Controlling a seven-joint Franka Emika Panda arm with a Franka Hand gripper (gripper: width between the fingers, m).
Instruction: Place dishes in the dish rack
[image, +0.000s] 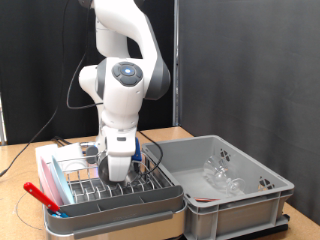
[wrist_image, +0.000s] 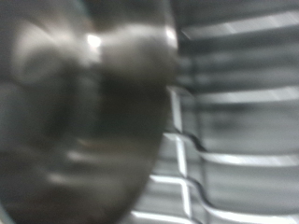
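- The gripper (image: 117, 172) is down low inside the dish rack (image: 150, 190), right among the wire prongs, which looks to me like a drop-off in progress and not a pickup from the bin.
- The wrist view is mostly filled by a blurry, shiny round thing, most likely the small steel bowl (wrist_image: 79, 112), sitting right up at the hand with the rack wires behind it. It seems to be low down between the prongs.
- Honestly can't tell if the fingers are clenched on it or already let go: the exterior view hides them behind the hand, and the wrist view is too smeared.
- The rack sits on the desk (image: 25, 160) towards its front-left corner as the exterior view shows it, with the grey and silver tray base (image: 120, 215) under it.
- A red utensil (image: 42, 195) lies along the rack's left end, and there are pink and pale-blue plates in the rack's left part (image: 70, 160). The plates are fairly near the hand, so not much room to swing that way.
- The big grey plastic bin (image: 262, 195) is just beside the rack towards the desk's right edge, with a few clear glass pieces (image: 222, 175) in it.
- The bin wall next to the rack stands taller than the prongs, so it's the main thing in the way between the two.
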